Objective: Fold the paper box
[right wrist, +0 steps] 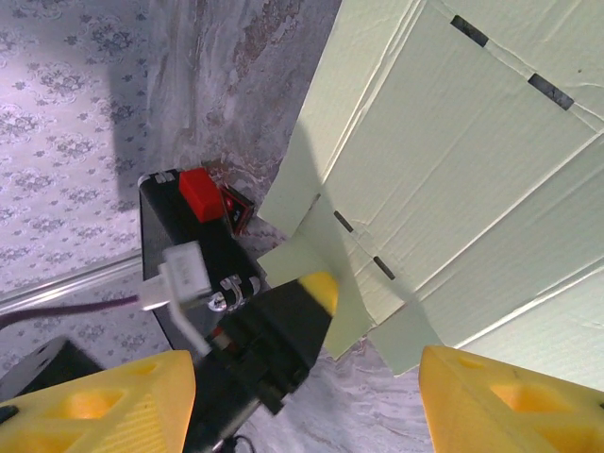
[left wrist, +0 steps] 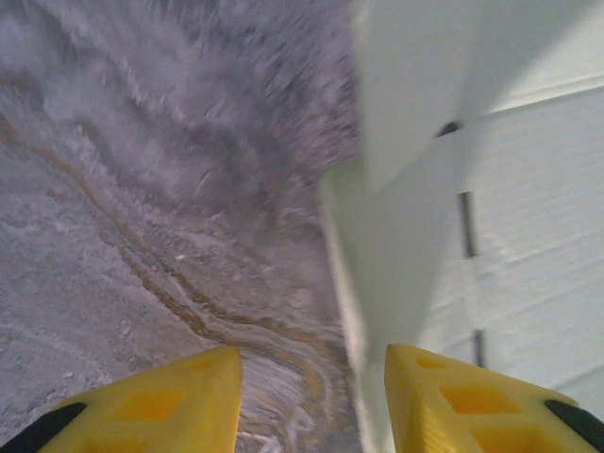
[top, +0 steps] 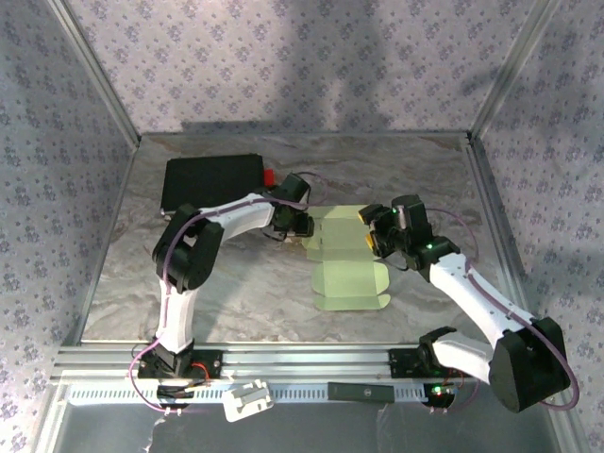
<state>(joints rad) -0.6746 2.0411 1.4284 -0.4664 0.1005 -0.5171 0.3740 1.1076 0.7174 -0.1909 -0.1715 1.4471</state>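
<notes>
Lying mid-table, the pale yellow-green cardboard sheet (top: 349, 280) is ringed by bare marbled tabletop (top: 241, 288). Its far end is flanked by the left gripper (top: 304, 229) and right gripper (top: 375, 233), both partly open.

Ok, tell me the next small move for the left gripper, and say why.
Probably close the left gripper gently on the raised side flap of the paper box. Its fingers are open, and in the left wrist view the flap's edge stands in the gap between them, close to one finger. A light pinch there looks like the way to get hold of it for folding.
</notes>
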